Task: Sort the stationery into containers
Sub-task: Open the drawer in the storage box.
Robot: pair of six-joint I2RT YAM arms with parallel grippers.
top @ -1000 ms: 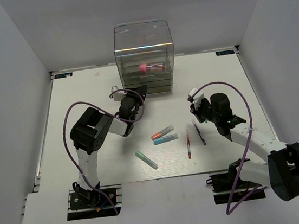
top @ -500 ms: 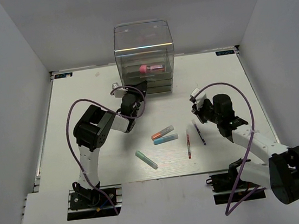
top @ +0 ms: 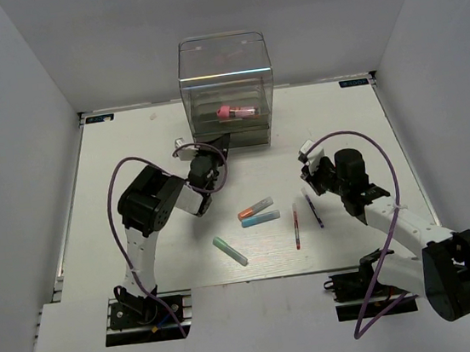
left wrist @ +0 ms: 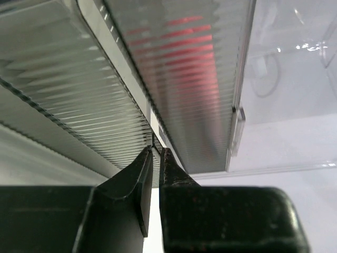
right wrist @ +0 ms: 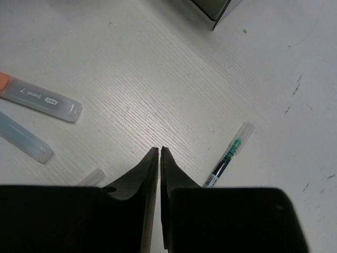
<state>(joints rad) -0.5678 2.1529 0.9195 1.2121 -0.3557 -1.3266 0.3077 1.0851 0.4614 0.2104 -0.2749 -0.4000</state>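
left gripper (left wrist: 156, 153) closed tighter than before, pinching organiser (left wrist: 195, 79) edge

Organiser (left wrist: 200, 79) cropped, light blue marker (right wrist: 23, 138) cut off

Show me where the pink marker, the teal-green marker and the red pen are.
pink marker (top: 235, 110), top external view, middle of its body.
teal-green marker (top: 230, 250), top external view, middle of its barrel.
red pen (top: 296, 230), top external view, middle of its shaft.

Pink marker (top: 236, 110) inside smoky organiser (top: 196, 65); five pens (top: 255, 208) lying loose.
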